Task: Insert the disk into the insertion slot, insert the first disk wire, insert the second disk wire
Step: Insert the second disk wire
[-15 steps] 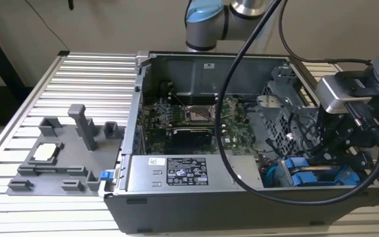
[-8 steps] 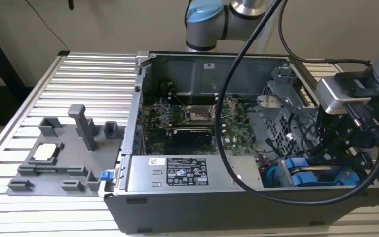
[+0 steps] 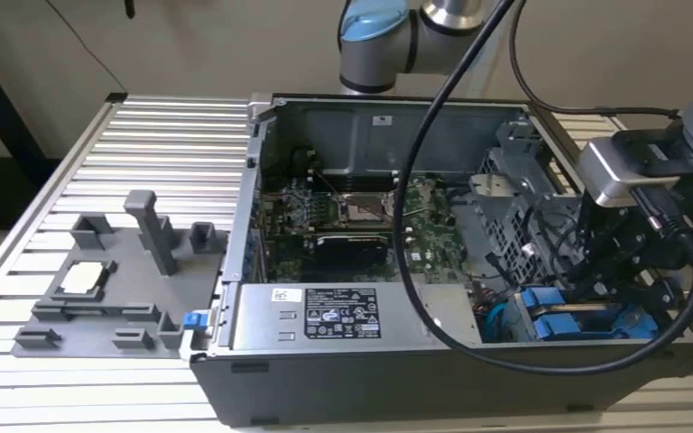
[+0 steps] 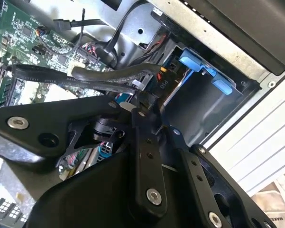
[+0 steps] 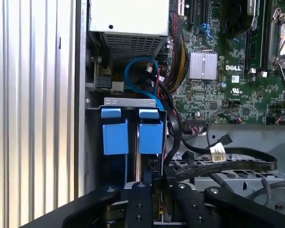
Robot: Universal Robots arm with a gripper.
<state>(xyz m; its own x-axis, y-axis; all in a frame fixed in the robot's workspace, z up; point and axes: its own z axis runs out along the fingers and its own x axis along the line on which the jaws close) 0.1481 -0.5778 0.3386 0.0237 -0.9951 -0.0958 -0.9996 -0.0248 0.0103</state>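
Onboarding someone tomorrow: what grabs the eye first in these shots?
The open computer case on the ribbed metal table, motherboard exposed. Next, the bright blue carrier handles in the case's corner at the exterior view's right, with the gripper right at them. Black cables cross beside it.

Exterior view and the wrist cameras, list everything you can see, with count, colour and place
Computer case: one, dark grey, open, on the slatted table.
Slatted table: one, silver, under everything.
Motherboard: one, green, on the case floor.
Power-supply box: one, grey, white label, case front edge.
Fixture tray: one, grey, at the exterior view's left of the case.
Insertion slot: two blue-edged bays side by side, case corner.
Blue cable: one, looped between power supply and bays.
Black cables: several, draped by the bays.
Gripper: one, black, at the bays.
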